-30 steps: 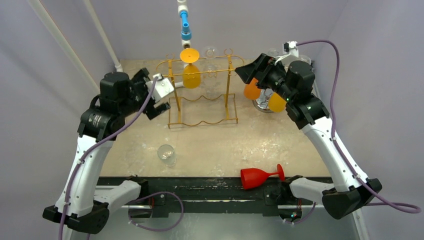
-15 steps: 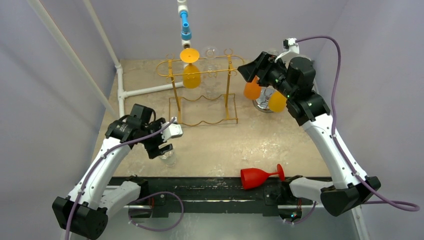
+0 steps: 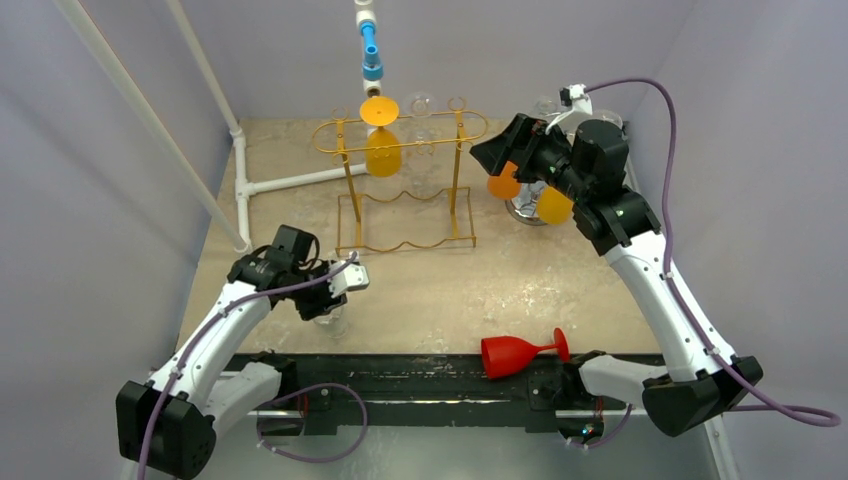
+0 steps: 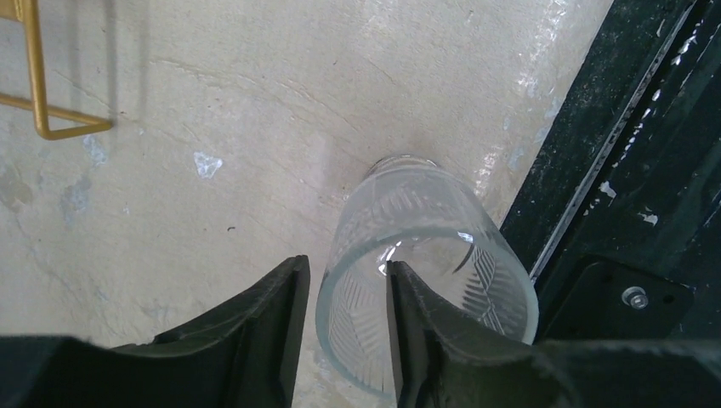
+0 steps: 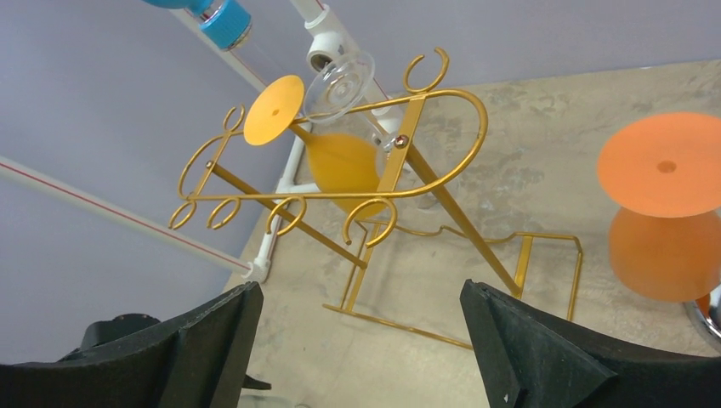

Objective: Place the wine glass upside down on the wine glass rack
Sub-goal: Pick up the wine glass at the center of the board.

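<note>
Left wrist: my left gripper [image 4: 344,263] stood parted astride clear glass [image 4: 425,212] rim, one finger inside. Pinching slick wall risked slip or tip-over; right gripper [image 5: 359,289] gaped empty.

A clear leaf-etched glass [image 4: 425,255] sits on the beige desk [image 4: 212,102], just beside the black rail [image 4: 629,153] along the desk's near edge. The parted jaws straddle one side of its rim, one finger inside the mouth. A gold rack foot [image 4: 38,93] stands well apart.

Pale lilac walls [image 3: 100,250] enclose a scuffed beige worktop [image 3: 500,280]; white pipes [image 3: 290,181] cross its left side, and a black rail [image 3: 420,365] edges its front.
</note>
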Robot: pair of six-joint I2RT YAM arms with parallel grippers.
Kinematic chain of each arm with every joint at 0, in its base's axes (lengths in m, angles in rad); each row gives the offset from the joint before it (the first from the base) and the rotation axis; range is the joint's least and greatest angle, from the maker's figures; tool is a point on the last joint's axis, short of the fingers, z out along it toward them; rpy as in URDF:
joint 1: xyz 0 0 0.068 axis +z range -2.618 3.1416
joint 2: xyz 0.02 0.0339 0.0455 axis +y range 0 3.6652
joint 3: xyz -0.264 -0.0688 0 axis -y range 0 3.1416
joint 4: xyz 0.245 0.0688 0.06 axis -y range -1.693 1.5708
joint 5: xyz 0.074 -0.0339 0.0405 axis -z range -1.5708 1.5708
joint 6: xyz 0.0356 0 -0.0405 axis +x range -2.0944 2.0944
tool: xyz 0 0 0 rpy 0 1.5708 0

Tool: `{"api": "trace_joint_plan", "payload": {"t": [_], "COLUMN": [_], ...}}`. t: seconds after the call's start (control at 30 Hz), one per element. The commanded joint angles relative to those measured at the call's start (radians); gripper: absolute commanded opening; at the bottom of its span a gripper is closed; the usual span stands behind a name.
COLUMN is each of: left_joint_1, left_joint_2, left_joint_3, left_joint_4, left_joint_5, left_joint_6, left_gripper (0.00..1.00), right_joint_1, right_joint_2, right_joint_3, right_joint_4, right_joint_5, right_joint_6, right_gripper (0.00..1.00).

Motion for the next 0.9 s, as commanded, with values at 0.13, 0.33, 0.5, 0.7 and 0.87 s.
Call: {"api": "trace_joint_plan", "payload": {"t": [0.13,0.33,0.5,0.7,0.87], "left_joint_1": [-0.003,-0.003,-0.003,-0.003,-0.003], "left_joint_2": [-0.084,-0.166,-0.183,-0.174,-0.268], "left_joint_3": [-0.018,0.203,0.458,0.694,0.586], "left_joint_4": [0.033,-0.071,-0.149,0.002,0.480], "left_joint_5": [0.082,0.199,0.310,0.381,0.350], "left_joint_6": [0.086,0.106,0.112,0.005,-0.113], "left_gripper": [0.01,0.00,0.00,0.00,0.00], "right_joint_1": [-0.013,-0.015,-0.015,-0.015,-0.014], "right_joint_2": [-0.016,-0.026,-0.044,-0.044,-0.037], "right_joint_3": [-0.004,-0.089,-0.061,0.036,0.053], "right_joint_4": [0.018,0.107,0.122,0.114,0.228], "right_joint_5": [-0.105,-0.275,-0.282,-0.280,-0.324], "right_joint_6": [0.079,0.131,0.151,0.173,0.267], "right_gripper": [0.99,0.99,0.99,0.99,0.99]}}
